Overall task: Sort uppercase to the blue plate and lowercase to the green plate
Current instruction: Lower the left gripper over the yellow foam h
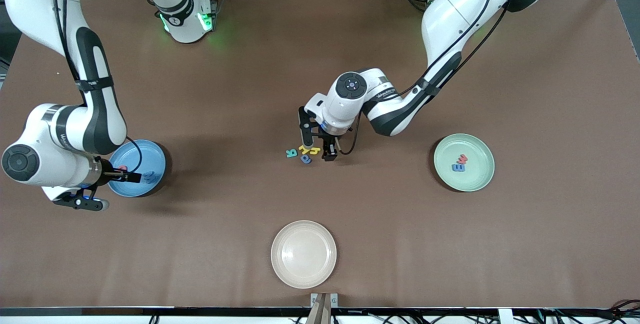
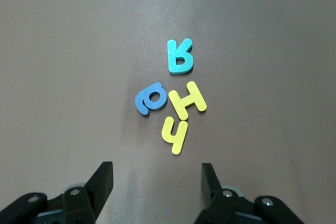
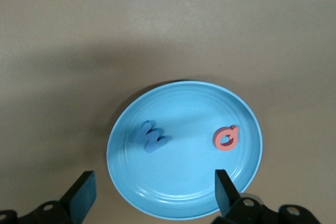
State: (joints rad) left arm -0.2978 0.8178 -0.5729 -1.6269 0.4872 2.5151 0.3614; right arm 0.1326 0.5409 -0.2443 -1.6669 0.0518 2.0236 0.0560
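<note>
Four foam letters lie clustered mid-table: teal R (image 2: 180, 56) (image 1: 291, 153), yellow H (image 2: 187, 99), a small yellow lowercase letter (image 2: 175, 135) and blue a (image 2: 149, 98) (image 1: 305, 159). My left gripper (image 2: 157, 182) (image 1: 316, 144) hangs open just beside this cluster, nothing between its fingers. The blue plate (image 1: 145, 156) (image 3: 184, 182), toward the right arm's end, holds uppercase blue W (image 3: 151, 136) and red Q (image 3: 226, 138). My right gripper (image 3: 152, 192) (image 1: 111, 190) is open and empty over that plate's rim. The green plate (image 1: 475, 174) holds lowercase blue w (image 1: 463, 158) and red e (image 1: 458, 167).
A cream-white plate (image 1: 303, 254) with nothing in it sits nearest the front camera, mid-table. The right arm's base (image 1: 187, 19) stands at the table's back edge. Brown tabletop separates the plates and the letter cluster.
</note>
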